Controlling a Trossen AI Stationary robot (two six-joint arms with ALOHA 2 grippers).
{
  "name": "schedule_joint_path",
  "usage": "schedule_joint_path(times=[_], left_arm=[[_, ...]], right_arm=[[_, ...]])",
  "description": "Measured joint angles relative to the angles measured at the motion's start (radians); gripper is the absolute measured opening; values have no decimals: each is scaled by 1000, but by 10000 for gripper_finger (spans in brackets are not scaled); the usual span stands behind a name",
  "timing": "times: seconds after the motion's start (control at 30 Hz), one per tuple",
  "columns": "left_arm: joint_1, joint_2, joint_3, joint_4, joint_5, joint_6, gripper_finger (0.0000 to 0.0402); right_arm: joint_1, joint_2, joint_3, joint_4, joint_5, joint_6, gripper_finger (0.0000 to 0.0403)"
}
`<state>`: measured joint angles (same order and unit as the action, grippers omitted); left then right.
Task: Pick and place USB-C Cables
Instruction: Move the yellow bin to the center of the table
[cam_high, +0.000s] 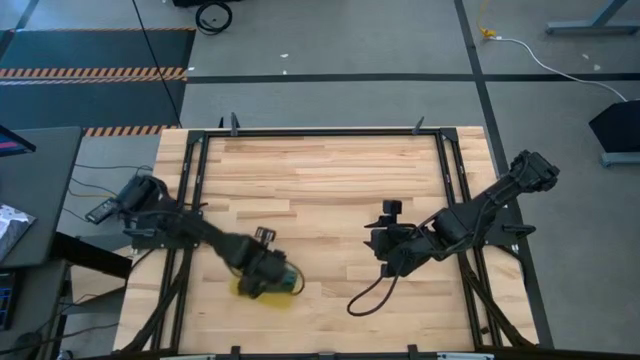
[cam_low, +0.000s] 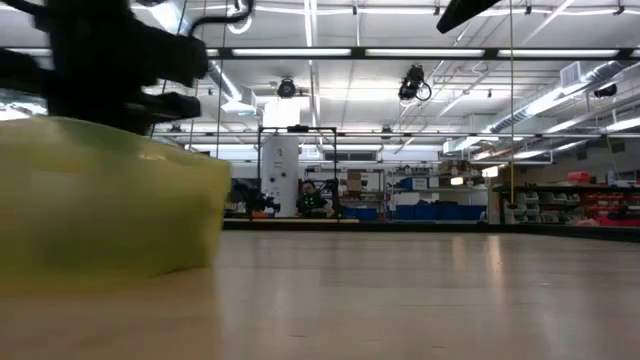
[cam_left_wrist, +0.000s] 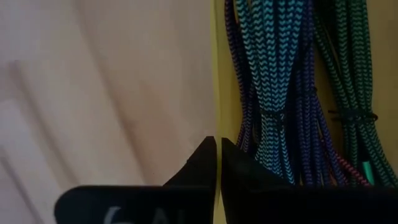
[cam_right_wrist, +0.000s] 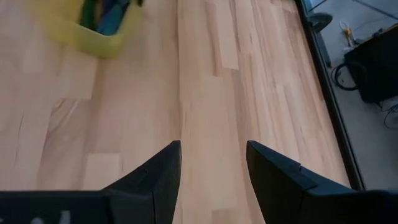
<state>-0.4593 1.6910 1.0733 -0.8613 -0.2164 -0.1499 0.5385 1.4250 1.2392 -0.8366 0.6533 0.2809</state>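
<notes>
The left gripper (cam_left_wrist: 217, 180) is poised over the far wall of the shallow yellow plastic tray (cam_high: 248, 289), its jaws pinched on that thin yellow rim; the rim is best slid gently, so that the braided teal, blue-purple and green USB-C cables (cam_left_wrist: 273, 81) bundled inside are not spilled. Farther across the pale wooden counter (cam_high: 320, 180), the right gripper (cam_right_wrist: 212, 171) waits with jaws wide and empty, a loose black wire (cam_high: 368, 298) looping beside it well apart from the tray.

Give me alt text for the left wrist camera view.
The left pincer, its fingers nearly together, grips the thin wall of a yellow bin. Inside lie braided cable bundles: teal, blue-purple and green. Bare wooden table lies alongside.
</notes>
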Motion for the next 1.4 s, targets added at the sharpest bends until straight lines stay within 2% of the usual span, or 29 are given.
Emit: schedule_joint_path(times=[0.3,0.53,0.9,1.4], left_arm=[[253,2,-2,160,5,186,7],[393,3,-2,308,40,214,7],[450,18,59,313,28,245,7],[554,228,297,204,46,304,7]], right_arm=[[73,-14,0,-55,-2,82,187],[108,-39,0,-54,5,91,187],[108,-39,0,-52,10,93,187],[108,-39,0,-47,8,92,187]])
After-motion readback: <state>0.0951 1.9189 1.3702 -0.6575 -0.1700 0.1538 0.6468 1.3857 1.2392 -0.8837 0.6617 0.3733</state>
